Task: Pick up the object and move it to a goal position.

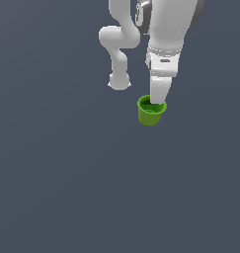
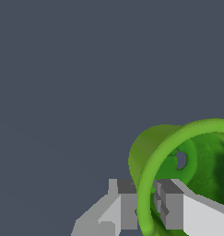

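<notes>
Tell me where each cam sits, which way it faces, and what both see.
Exterior view: off the arm, raised, looking down at the dark floor; shows the white arm reaching down with its gripper at the green cup.
Wrist view: on the wrist, looking along the fingers toward the floor; one finger sits inside the cup rim, the other outside it, straddling the wall.
Shared: the cup and the gripper fingers; whether the cup is clamped or lifted cannot be told.
</notes>
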Robot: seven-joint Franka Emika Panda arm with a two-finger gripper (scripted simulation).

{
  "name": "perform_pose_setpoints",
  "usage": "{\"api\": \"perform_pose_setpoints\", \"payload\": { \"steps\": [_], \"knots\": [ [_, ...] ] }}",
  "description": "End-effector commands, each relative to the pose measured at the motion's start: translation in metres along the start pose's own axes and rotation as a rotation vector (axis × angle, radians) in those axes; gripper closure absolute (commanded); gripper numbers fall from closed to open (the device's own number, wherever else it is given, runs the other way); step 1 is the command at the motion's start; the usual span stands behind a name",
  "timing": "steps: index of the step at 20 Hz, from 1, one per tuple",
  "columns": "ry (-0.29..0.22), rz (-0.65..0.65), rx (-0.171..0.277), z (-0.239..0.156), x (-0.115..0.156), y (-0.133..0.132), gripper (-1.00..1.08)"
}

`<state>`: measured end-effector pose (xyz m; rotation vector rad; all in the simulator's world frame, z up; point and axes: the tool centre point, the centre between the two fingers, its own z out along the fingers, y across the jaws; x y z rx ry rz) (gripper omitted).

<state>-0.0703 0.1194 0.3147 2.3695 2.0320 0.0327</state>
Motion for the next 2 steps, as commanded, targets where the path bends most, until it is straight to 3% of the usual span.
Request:
{"api": "perform_pose_setpoints", "payload": {
  "steps": [1,2],
  "knots": [
    [0.000,0.001,-0.002,-0.0033,0.0012,0.0011,1.08],
    [0.000,0.001,-0.002,-0.0033,0.0012,0.0013,1.08]
  ]
}}
